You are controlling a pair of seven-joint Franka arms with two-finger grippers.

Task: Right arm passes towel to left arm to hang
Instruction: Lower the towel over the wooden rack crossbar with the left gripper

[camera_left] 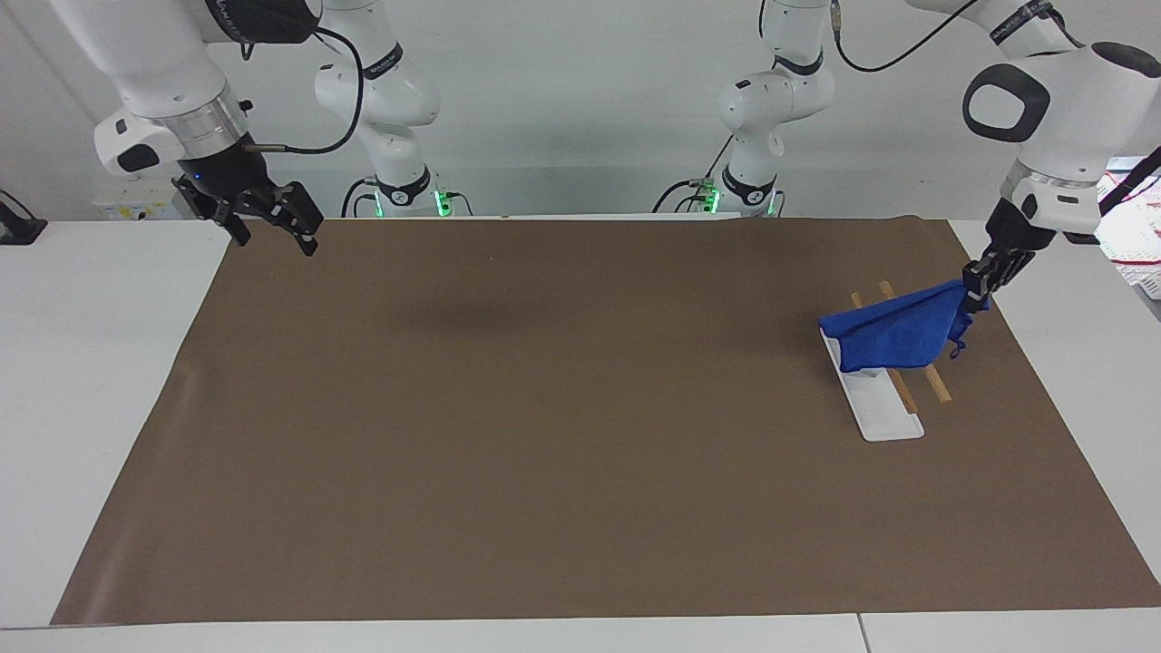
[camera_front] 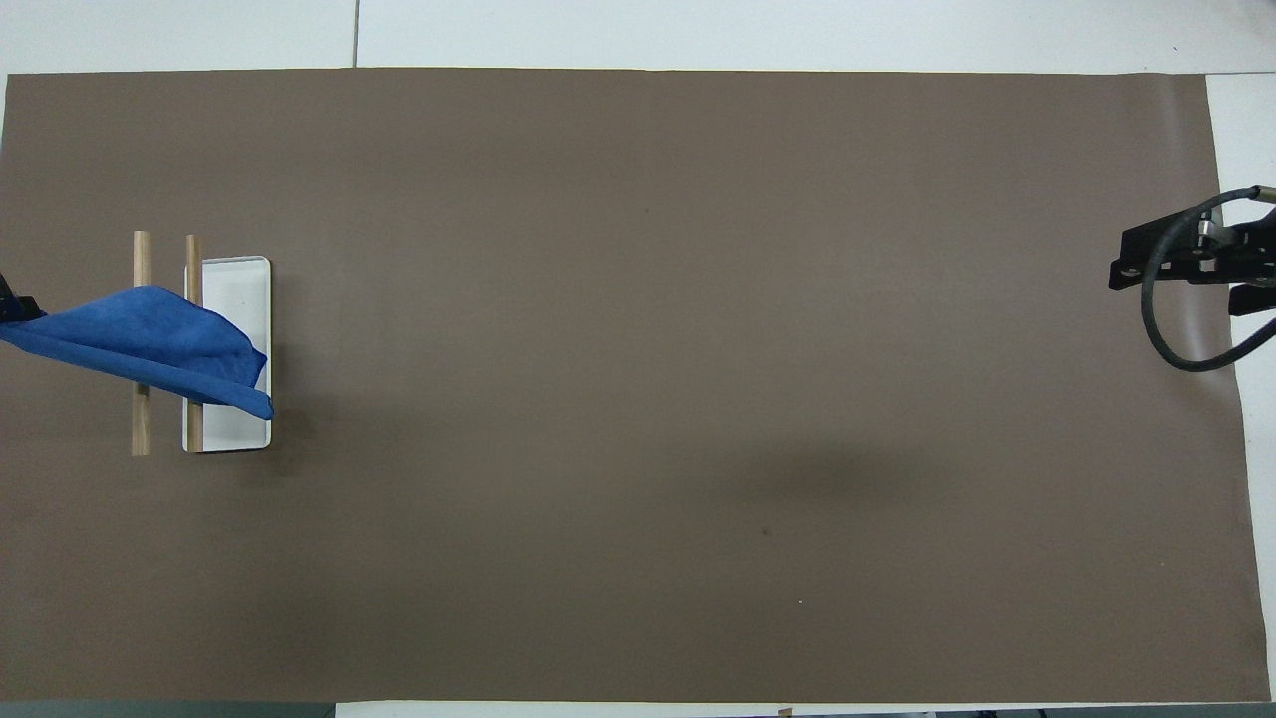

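Where draped across two wooden rails [camera_left: 934,384], royal-blue towel [camera_left: 898,334], stretched, creased.

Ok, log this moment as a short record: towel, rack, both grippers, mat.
towel: blue towel draped across the rack's two wooden rails, one corner held up
rack: towel rack with white base, toward the left arm's end of the table
left gripper: shut on the towel's corner, beside the rack
right gripper: open, empty, over the mat's edge, waiting
mat: brown mat

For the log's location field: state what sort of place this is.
Most likely a robotics lab: two white robot arms bolted at a white table covered by a brown mat, with a small towel rack as a test prop.
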